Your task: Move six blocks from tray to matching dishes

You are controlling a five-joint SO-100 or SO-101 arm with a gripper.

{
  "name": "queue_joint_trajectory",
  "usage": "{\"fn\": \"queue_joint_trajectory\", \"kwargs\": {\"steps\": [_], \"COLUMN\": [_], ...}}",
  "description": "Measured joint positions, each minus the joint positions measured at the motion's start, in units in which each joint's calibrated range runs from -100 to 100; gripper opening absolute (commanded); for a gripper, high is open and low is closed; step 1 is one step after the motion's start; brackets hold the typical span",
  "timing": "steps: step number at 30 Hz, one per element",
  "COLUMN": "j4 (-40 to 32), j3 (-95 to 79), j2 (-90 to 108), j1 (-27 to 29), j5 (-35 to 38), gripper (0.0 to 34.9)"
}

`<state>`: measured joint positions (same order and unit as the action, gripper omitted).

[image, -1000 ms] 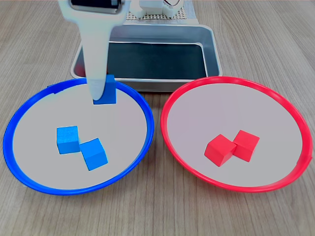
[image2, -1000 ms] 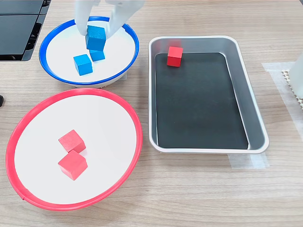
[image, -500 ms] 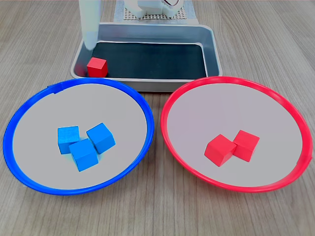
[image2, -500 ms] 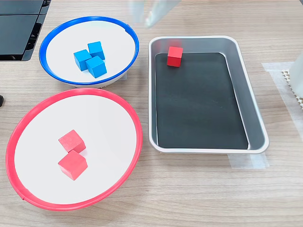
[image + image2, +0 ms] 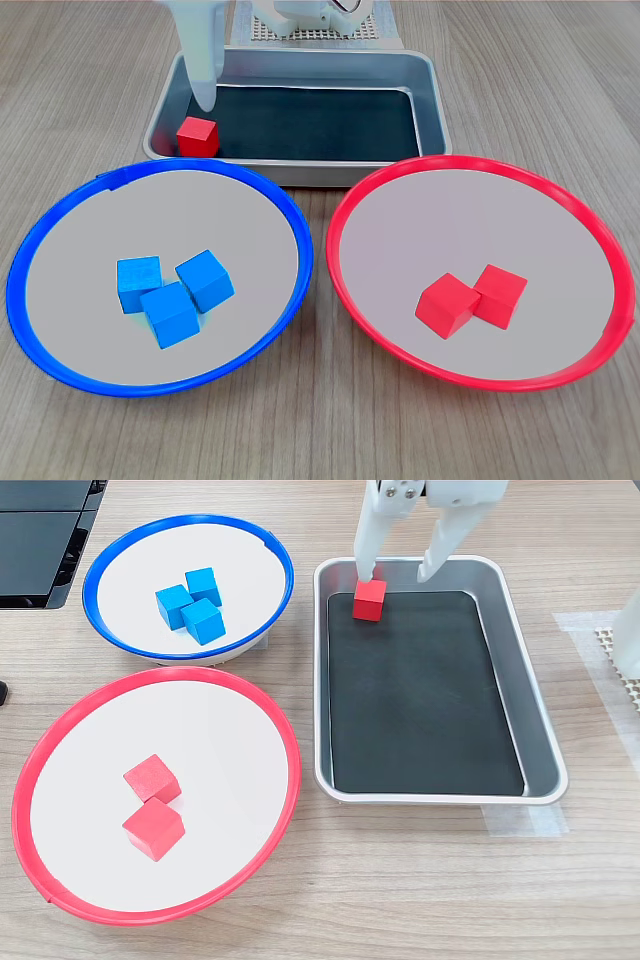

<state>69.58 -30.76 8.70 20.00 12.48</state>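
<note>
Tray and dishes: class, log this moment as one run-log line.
gripper: open above tray | last red block: in tray, ungrasped | blue dish: three blue blocks | red dish: two red blocks

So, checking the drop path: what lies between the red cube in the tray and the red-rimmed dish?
In the second exterior view, only the silver metal tray's rim and bare wooden tabletop separate the small red cube from the round red-rimmed dish.

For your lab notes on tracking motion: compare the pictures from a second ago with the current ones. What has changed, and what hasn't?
The hand let go of the third blue block into the blue-rimmed dish, then swung over to the tray and now hangs open above the last red block. The red-rimmed dish, its two red blocks and the tray stayed put.
</note>
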Motion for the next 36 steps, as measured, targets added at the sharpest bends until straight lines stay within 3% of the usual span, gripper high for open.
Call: {"fn": "queue_joint_trajectory", "kwargs": {"steps": [15,20,22,23,28,32,36], "j4": [-3.4,-3.8,-4.5,-4.6,-5.1,0.6,12.2], "j3": [6.7,7.6,7.6,7.6,7.6,11.3,22.3], "j2": [-11.3,-12.6,-13.1,-13.4,-13.7,-12.4,-9.8], "j1": [2.3,2.3,2.3,2.3,0.8,-2.7,-11.5], "j5": [-2.9,-2.9,-2.9,-2.8,-0.7,1.2,2.1], "gripper": [12.8,8.8,4.3,0.4,0.1,0.0,0.0]}}
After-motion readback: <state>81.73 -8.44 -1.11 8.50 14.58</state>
